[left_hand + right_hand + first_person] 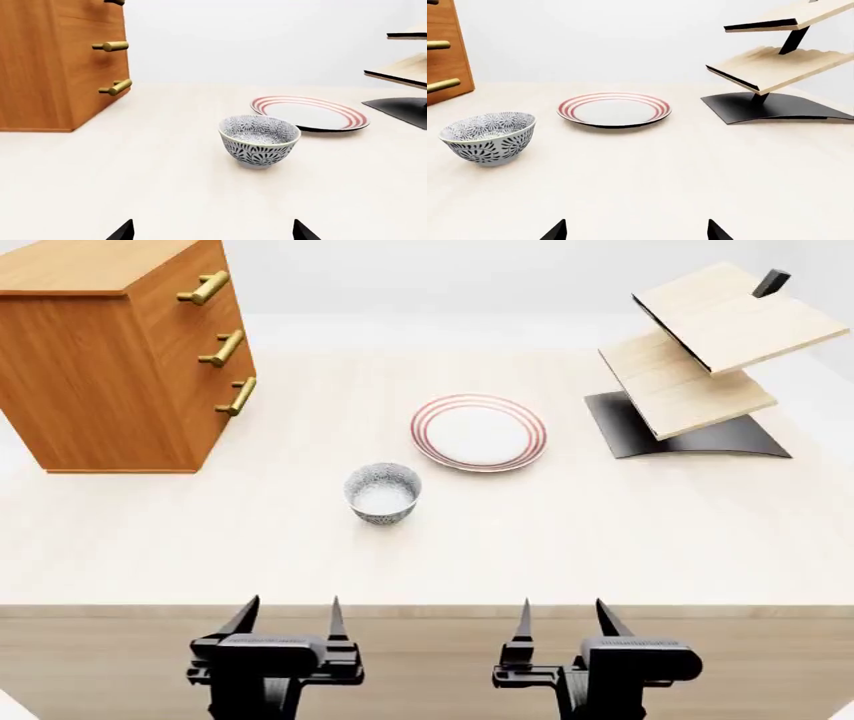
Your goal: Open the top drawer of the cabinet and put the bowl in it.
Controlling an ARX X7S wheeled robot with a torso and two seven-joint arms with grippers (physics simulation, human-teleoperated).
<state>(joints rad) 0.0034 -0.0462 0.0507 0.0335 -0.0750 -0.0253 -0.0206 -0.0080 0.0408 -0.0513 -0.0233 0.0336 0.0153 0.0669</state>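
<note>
Ahead, bowl [383, 492] beyond left claw [288, 612], untouched

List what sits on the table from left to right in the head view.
cabinet → bowl → plate → tilted shelf rack

Simulated tabletop scene: pale table [561, 540], blank grey backdrop.
</note>
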